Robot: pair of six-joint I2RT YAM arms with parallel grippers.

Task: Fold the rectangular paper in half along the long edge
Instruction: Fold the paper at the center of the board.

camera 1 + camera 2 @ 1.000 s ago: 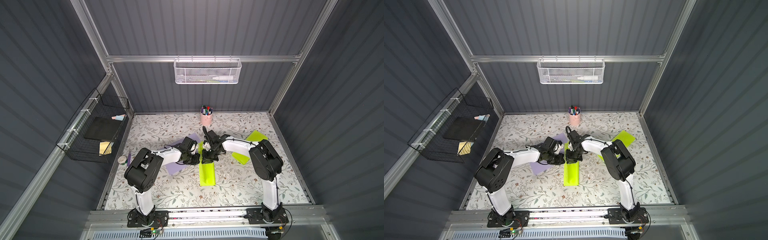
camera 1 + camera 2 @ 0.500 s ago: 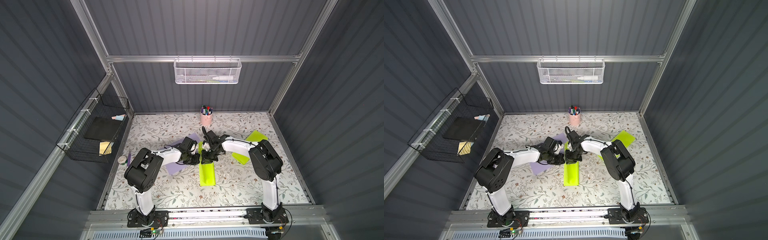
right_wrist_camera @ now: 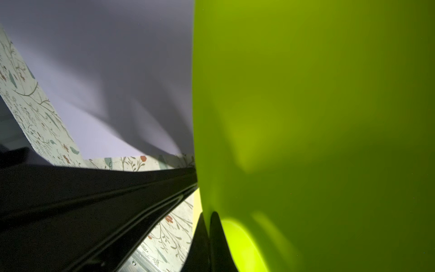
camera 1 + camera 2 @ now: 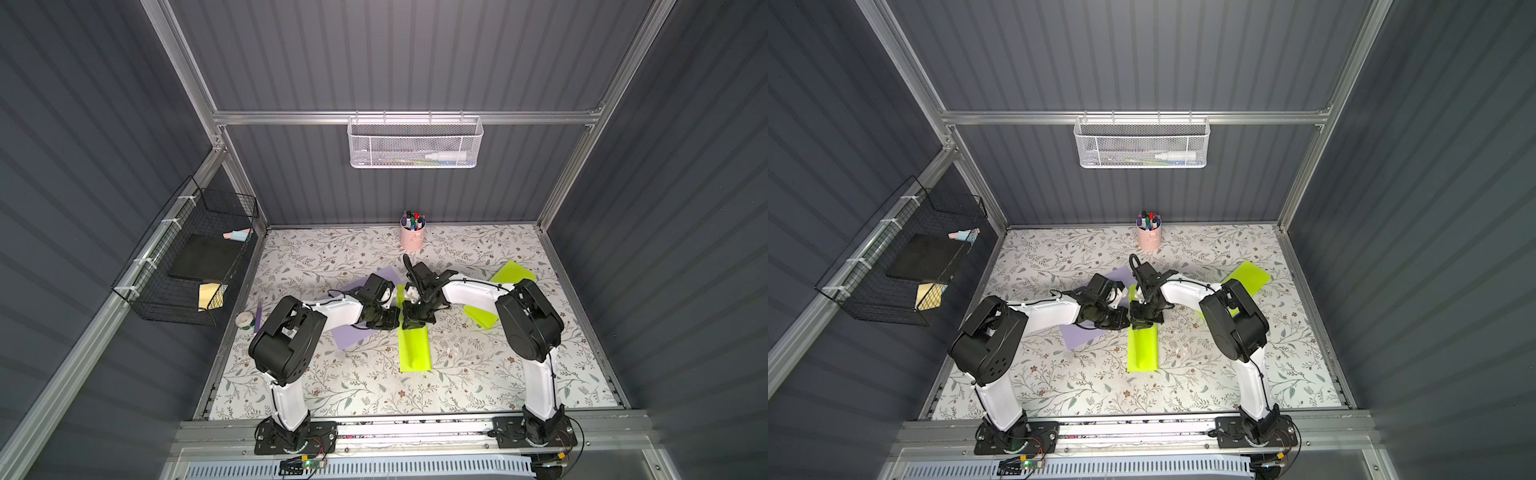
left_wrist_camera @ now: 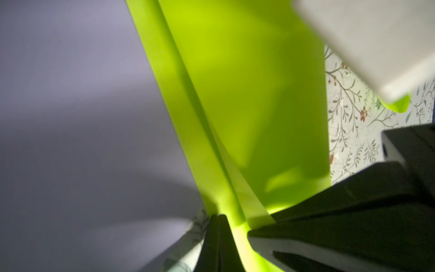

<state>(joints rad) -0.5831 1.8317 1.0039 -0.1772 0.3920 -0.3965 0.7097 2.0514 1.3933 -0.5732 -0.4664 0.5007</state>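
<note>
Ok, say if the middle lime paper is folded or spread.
Folded: the lime paper is a narrow strip; the left wrist view shows two overlapping layers.

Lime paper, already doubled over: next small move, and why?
Likely drag the shut right gripper along the lime paper toward its near end, pressing down. The top layer stands off the lower one in the left wrist view, so the crease looks unset; the left gripper can pin it.

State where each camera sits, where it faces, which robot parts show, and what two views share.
Top views: overhead, facing down at the table; left arm and right arm meet over lime paper.
Left wrist: on left arm, facing that paper past the shut left tool.
Right wrist: on right arm, facing that paper past the shut right tool.
Shared by wrist views: purple paper.
</note>
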